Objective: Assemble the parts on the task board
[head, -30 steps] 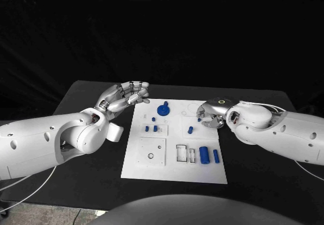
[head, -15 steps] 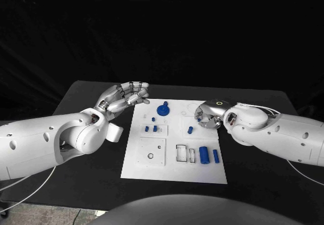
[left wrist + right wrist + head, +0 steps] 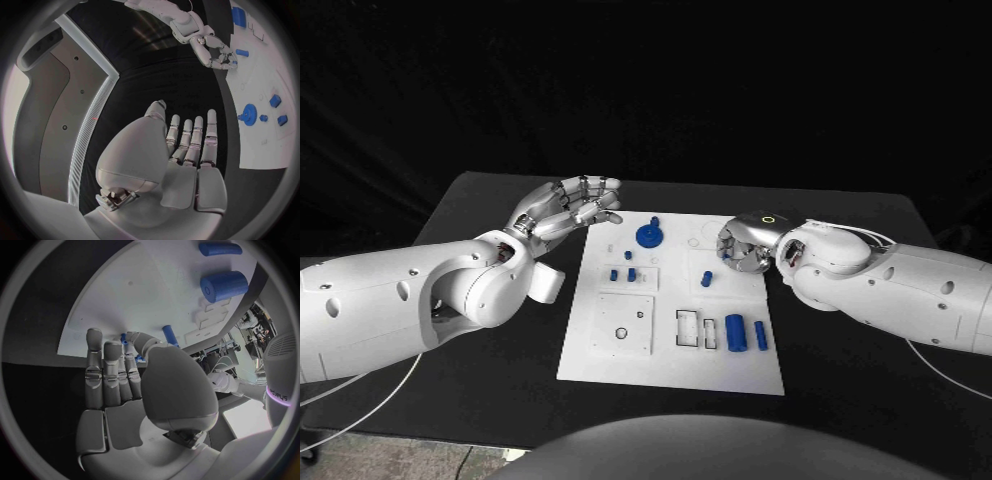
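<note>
The white task board (image 3: pixel 672 350) lies in the middle of the black desk (image 3: pixel 862 340), carrying blue parts: a gear (image 3: pixel 649 236) near its far edge, small pegs (image 3: pixel 623 273) toward its left edge, and two cylinders (image 3: pixel 747 331) near its right edge. The left robot hand (image 3: pixel 568 208) hovers off the board's far left corner, fingers loosely curled and holding nothing. The right robot hand (image 3: pixel 744 246) hovers fingers-down at the board's far right part beside a small blue peg (image 3: pixel 169 335); whether it grips anything, I cannot tell.

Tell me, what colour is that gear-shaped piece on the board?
Blue. The gear shows best in the head view, on the white task board.
</note>
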You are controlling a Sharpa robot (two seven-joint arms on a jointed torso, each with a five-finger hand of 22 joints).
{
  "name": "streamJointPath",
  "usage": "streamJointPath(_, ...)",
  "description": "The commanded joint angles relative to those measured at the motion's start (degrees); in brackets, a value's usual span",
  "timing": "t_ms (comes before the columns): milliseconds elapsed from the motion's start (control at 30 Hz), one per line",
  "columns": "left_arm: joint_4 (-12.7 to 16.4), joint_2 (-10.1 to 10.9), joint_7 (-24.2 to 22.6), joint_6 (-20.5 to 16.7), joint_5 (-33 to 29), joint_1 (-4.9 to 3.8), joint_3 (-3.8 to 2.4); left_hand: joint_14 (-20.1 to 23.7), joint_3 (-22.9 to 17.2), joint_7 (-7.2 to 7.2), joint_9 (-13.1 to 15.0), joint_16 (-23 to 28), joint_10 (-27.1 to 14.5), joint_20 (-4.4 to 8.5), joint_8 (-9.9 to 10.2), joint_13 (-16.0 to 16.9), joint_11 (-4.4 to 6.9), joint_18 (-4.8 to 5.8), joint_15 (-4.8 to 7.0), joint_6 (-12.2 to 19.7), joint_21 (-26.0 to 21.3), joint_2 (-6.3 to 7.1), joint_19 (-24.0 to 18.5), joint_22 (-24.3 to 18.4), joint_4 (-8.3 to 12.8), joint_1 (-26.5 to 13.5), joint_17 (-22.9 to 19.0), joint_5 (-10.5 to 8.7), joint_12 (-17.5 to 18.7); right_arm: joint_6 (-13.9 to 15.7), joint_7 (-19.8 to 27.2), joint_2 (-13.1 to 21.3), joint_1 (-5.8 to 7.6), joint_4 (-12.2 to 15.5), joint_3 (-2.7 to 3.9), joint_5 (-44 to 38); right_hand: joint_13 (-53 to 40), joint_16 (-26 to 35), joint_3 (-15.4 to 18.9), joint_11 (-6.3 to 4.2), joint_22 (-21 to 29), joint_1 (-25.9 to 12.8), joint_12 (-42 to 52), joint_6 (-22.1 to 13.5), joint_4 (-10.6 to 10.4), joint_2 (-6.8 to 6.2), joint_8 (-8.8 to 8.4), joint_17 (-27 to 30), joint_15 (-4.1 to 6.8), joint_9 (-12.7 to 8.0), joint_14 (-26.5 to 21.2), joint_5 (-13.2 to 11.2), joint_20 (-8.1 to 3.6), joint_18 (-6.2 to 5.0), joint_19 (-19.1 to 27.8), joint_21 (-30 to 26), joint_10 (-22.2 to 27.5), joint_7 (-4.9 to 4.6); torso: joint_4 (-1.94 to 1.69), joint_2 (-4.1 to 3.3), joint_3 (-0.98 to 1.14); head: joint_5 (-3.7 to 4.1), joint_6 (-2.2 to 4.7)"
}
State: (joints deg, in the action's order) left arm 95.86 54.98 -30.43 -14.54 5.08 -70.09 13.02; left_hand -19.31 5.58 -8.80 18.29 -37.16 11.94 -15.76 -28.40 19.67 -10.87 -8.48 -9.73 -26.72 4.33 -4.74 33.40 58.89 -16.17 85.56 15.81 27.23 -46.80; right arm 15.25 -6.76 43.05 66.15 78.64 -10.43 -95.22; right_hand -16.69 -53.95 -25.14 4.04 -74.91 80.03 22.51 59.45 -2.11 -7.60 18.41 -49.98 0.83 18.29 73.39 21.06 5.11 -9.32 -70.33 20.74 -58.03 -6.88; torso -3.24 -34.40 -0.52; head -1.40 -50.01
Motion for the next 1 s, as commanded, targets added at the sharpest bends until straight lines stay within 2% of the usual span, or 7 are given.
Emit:
streamJointPath(33,-0.2,-0.3,0.1,1.6,-0.1,0.20,0.00,-0.2,0.3,-0.87,-0.3,-0.5,-0.2,-0.09,-0.5,-0.4,0.21,-1.13,-0.18,-0.1,-0.3,-0.06,0.4,-0.1,0.0,1.1,-0.2,0.66,-0.4,-0.2,0.5,-0.2,-0.28,-0.2,-0.14,0.4,0.3,0.5,0.0,-0.31,-1.9,0.6,-0.6,0.4,0.6,0.77,0.31,0.3,-0.32,0.4,0.0,-0.3,-0.04,-0.76,-0.5,0.3,-1.0,-0.03,-0.01,-0.03,-0.02,0.14,0.01)
streamJointPath(367,-0.4,-0.2,0.4,1.7,-0.1,0.50,0.02,-0.2,0.4,-1.17,-1.0,-0.9,-0.2,-0.23,-1.0,-1.2,0.16,-1.16,-0.27,-0.1,-0.3,-0.38,0.6,-0.2,0.1,2.1,-0.7,1.98,-0.8,0.0,0.6,-0.5,-0.28,-0.6,-0.12,0.4,0.8,1.4,0.1,-0.29,-1.8,0.8,-1.1,0.4,1.0,0.66,0.08,1.3,-0.31,0.6,-0.4,-0.4,-0.10,-0.81,-0.3,0.0,-1.5,-0.11,-0.06,-0.01,-0.05,-0.16,0.01)
streamJointPath(633,-0.5,-0.2,0.6,1.7,-0.1,0.53,0.03,-0.2,0.4,-1.24,-1.1,-0.9,-0.2,-0.26,-1.1,-1.4,0.17,-1.16,-0.31,-0.2,-0.3,-0.49,0.6,-0.2,0.1,2.3,-0.8,2.26,-0.9,2.3,1.0,-0.2,-0.02,0.0,-0.09,0.6,1.4,1.9,0.0,-0.14,-1.8,1.2,-1.8,0.2,1.6,0.71,-0.52,1.9,-0.36,0.6,-0.6,0.2,-0.14,-0.80,-0.1,0.2,-2.1,-0.35,0.00,0.01,-0.04,-0.63,0.01)
streamJointPath(767,-0.5,-0.1,0.8,1.7,-0.1,0.53,0.04,-0.2,0.4,-1.30,-1.2,-1.0,-0.2,-0.27,-1.2,-1.5,0.18,-1.16,-0.32,-0.2,-0.3,-0.56,0.6,-0.2,0.1,2.4,-0.8,2.38,-1.0,3.1,1.0,0.4,0.66,1.0,-0.06,1.0,1.5,1.9,-0.1,-0.10,-1.9,1.2,-2.0,0.2,1.7,0.72,-0.67,2.0,-0.36,0.5,-0.6,0.5,-0.14,-0.77,-0.1,0.4,-2.3,-0.41,-0.02,-0.01,-0.03,-0.80,0.01)
streamJointPath(1000,-0.5,-0.1,1.2,1.7,-0.1,0.53,0.04,-0.2,0.3,-1.37,-1.4,-1.1,-0.2,-0.29,-1.3,-1.7,0.17,-1.16,-0.34,-0.2,-0.3,-0.67,0.6,-0.2,0.2,2.7,-1.0,2.72,-1.1,2.7,0.5,1.9,2.73,3.5,-0.05,3.2,1.7,2.0,-0.1,-0.05,-1.9,1.1,-2.2,0.2,1.6,0.73,-0.82,2.1,-0.36,0.5,-0.6,0.6,-0.08,-0.69,-0.1,0.6,-2.4,-0.47,-0.01,0.03,-0.03,-1.63,0.01)
